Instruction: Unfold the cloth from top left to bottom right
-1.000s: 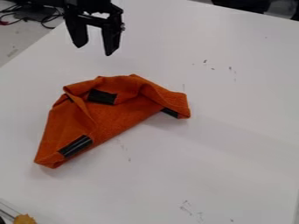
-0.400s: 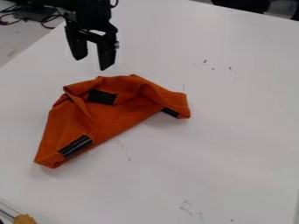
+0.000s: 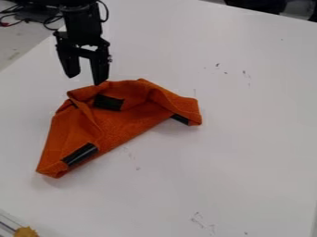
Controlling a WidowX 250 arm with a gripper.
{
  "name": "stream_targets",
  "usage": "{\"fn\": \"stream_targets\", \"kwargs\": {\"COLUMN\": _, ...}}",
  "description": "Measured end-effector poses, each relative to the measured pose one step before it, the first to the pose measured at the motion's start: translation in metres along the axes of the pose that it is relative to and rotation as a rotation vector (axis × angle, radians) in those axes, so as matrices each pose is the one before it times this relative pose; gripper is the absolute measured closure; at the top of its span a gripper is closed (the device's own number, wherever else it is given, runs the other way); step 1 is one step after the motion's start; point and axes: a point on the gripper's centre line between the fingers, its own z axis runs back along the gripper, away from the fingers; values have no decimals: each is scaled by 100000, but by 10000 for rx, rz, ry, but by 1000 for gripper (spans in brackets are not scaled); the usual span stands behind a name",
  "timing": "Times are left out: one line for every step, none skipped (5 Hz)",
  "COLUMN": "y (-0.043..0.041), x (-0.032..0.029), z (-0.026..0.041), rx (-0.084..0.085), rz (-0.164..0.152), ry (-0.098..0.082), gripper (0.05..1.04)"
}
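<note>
While the folded orange fabric cloth [image 3: 127,121] lies on the flat white table [image 3: 248,162], the black two-finger gripper [image 3: 85,80] is held open and empty near the cloth's upper-left edge; only the top layer should be pinched, lifted gently and drawn toward the lower right.

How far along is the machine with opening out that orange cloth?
Nothing looks done: the orange fabric cloth with black patches lies folded over itself on the white table. The black two-fingered gripper holds nothing, its jaws apart near the cloth's upper edge. Left, it seems: the whole unfolding toward bottom right.
</note>
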Motion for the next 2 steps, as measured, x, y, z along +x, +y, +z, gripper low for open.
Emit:
{"fn": "stream_targets", "kwargs": {"y": 901, "x": 261, "z": -714, "rx": 58, "rz": 356, "ry": 78, "gripper": 85}}
{"fn": "stream_targets", "kwargs": {"y": 201, "x": 64, "z": -1081, "rx": -127, "rz": 170, "ry": 93, "gripper": 85}}
